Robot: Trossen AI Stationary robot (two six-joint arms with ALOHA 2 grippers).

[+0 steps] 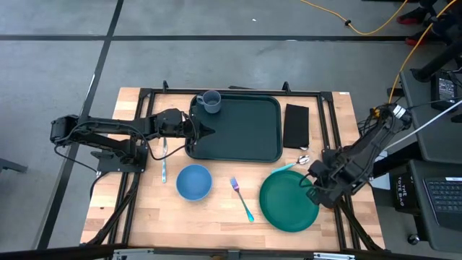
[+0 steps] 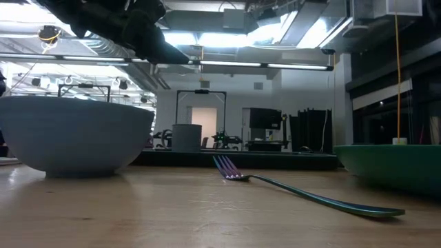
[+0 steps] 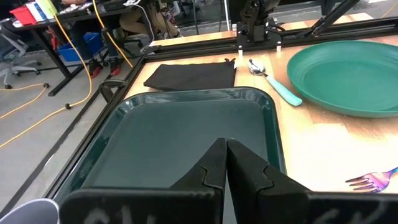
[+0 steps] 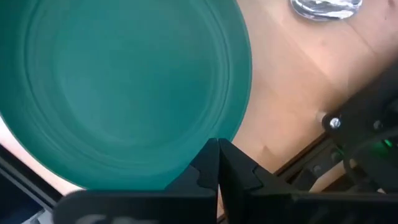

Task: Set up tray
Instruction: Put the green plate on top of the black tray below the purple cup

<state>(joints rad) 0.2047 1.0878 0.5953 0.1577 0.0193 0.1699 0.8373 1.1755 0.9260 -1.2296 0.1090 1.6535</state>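
One item only, a grey cup [image 1: 211,102], stands on the tray [image 1: 242,133] at the far middle of the tabletop [image 1: 216,217]; plate [image 1: 289,201], bowl [image 1: 193,182], fork [image 1: 242,198], spoon [image 1: 296,164] and napkin [image 1: 296,126] remain off it, with the left gripper [image 1: 209,131] at its left rim and the right gripper [image 1: 312,193] over the plate, fingers of both pressed together and holding nothing.

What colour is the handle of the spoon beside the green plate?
The spoon has a light teal handle; the left wrist view shows it best.

One tray [image 1: 242,130], one cup [image 1: 211,102], one bowl [image 1: 193,181], one plate [image 1: 287,202], one napkin [image 1: 296,126] (black), one fork [image 1: 242,198], one spoon, one knife, two arms.
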